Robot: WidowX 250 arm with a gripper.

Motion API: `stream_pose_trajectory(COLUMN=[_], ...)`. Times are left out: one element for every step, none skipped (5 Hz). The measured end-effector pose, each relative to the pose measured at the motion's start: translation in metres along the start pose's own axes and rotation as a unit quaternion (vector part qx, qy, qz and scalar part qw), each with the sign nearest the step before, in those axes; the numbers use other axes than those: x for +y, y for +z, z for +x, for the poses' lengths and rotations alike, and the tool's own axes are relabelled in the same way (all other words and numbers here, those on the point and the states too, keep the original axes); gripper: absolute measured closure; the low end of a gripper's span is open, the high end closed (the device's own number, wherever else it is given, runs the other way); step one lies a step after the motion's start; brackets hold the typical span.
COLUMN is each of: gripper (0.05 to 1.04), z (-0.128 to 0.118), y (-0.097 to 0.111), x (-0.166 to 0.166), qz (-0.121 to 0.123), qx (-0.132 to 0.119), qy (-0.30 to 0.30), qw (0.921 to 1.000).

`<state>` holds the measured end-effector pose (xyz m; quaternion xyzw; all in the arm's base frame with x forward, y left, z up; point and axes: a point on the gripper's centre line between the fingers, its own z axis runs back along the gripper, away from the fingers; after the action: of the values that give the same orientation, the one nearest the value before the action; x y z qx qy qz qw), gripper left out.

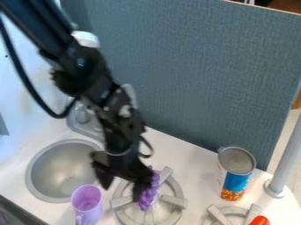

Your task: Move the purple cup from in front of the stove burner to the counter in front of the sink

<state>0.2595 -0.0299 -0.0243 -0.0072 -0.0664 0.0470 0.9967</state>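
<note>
Gripper: mine [122,193] hangs over the worktop [194,165], its two fingers spread apart with nothing between them.
Grapes: the purple bunch [150,191] is at the nearer stove burner [173,201], right beside my finger on the can's side; I cannot tell whether we touch.
Cup: a purple one [87,197] stands between the sink and that burner, near my other finger.
Sink: the round grey metal basin [53,169] lies on the cup's far side from the burner, with a faucet [83,115] behind it.
Can: it [236,173] stands upright, blue and orange below a grey top, well apart from me.
Second burner: part of it [235,211] shows at the bottom edge, with a red-orange thing [259,220] at it.
Panel: blue-grey [194,79], upright behind the worktop.
</note>
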Motion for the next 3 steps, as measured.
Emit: stream_pose_trajectory(gripper=[0.08,0.08,0.08], z=[0.018,0.033,0.035], y=[-0.002,-0.005,-0.004], x=[-0.044,-0.061,-0.056], qz=[-0.03,-0.031,-0.013], qx=[-0.01,-0.018,-0.008], qy=[-0.059,-0.082,-0.095], qw=[0.9978,0.9959,0.9954])
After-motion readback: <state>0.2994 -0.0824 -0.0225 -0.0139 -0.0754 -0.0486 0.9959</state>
